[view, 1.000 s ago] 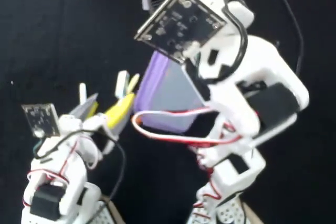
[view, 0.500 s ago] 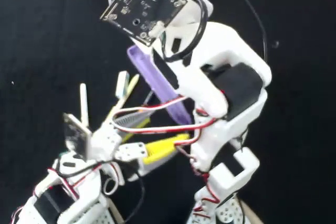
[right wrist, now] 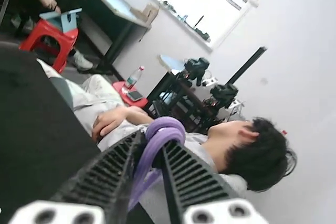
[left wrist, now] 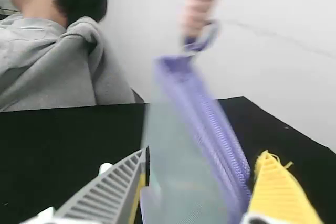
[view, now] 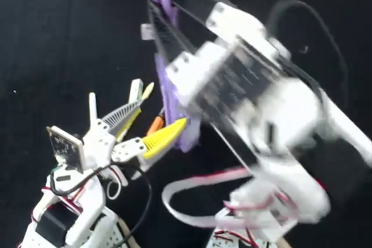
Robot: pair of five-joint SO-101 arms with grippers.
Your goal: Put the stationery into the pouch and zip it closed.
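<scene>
Evidently we are barely starting; our right tool [right wrist: 151, 144] is pinching the loop [right wrist: 164, 126] of the purple pouch [view: 174, 108], which is hanging over the bench [view: 52, 45]; our left tool [left wrist: 202, 161] is standing spread around its lower end; stationery [view: 92, 105] is lying unpacked to the left; zipping is waiting.

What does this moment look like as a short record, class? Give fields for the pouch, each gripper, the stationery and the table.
pouch: purple, hanging upright from its loop
right gripper: shut on the loop, up above the table
left gripper: open, straddling the lower part of the pouch
stationery: a few pale sticks lying on the table by the left gripper, outside the pouch
table: black surface
zip: cannot tell whether open or closed
</scene>
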